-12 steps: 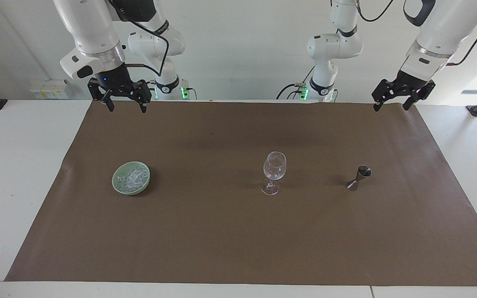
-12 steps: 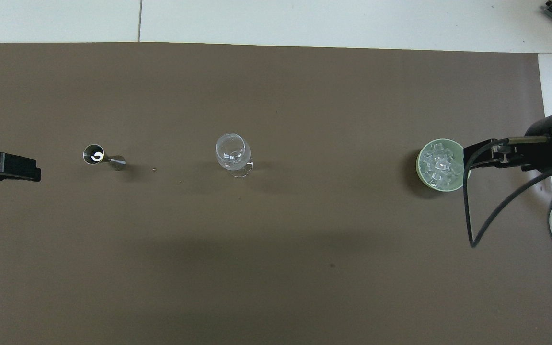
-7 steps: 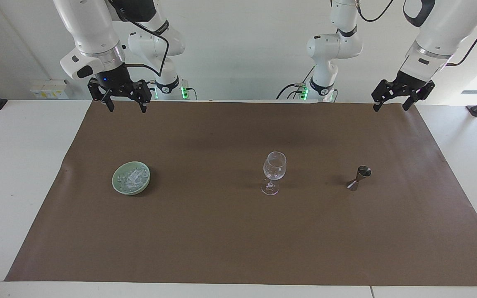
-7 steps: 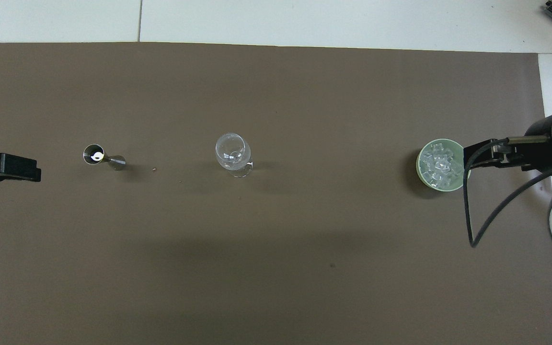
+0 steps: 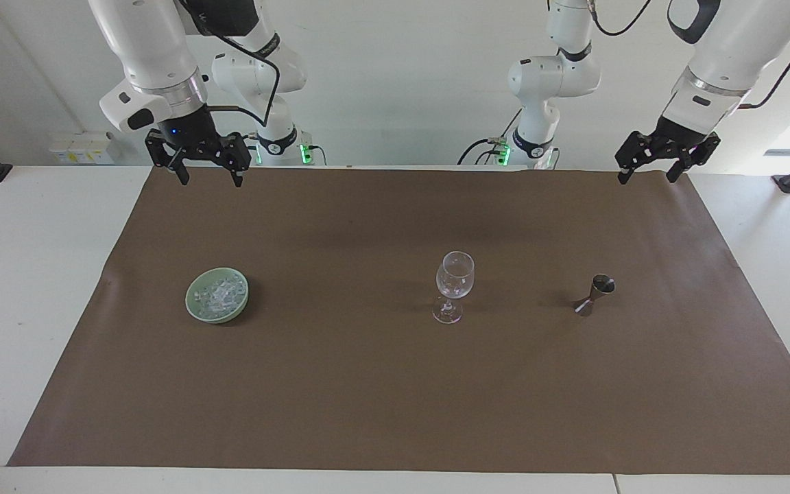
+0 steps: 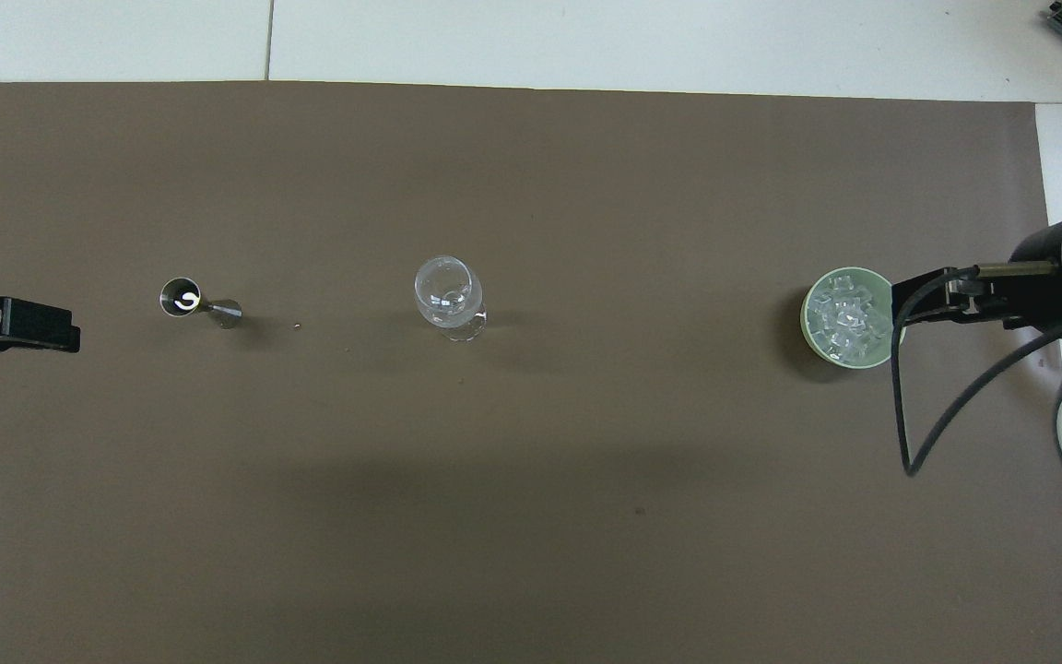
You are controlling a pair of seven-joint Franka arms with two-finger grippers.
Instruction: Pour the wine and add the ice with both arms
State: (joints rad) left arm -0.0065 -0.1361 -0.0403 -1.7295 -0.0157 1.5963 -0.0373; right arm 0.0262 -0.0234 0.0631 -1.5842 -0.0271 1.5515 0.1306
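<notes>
Ice (image 5: 219, 296) lies heaped in a pale green bowl (image 5: 194, 308) on the brown mat (image 5: 395, 384), toward the right arm's end of the table, and none of it has left the bowl, so the task looks barely begun.

Nearest the robots, both grippers hang in the air over the mat's edge at their own ends. The right gripper (image 5: 208, 175) has its fingers spread apart and holds nothing; the left gripper (image 5: 647, 173) is likewise spread and empty.

Farther out, three things stand in a row across the mat, well apart from one another: the bowl of ice, a wine glass (image 5: 453, 285) near the middle, and a small metal jigger (image 5: 595, 293) toward the left arm's end. The glass stands upright and looks empty, with no wine and no ice. The jigger shows a bright glint in its upper cup in the overhead view; whether that is liquid I cannot tell.

Pouring and adding ice both appear still to be done.
</notes>
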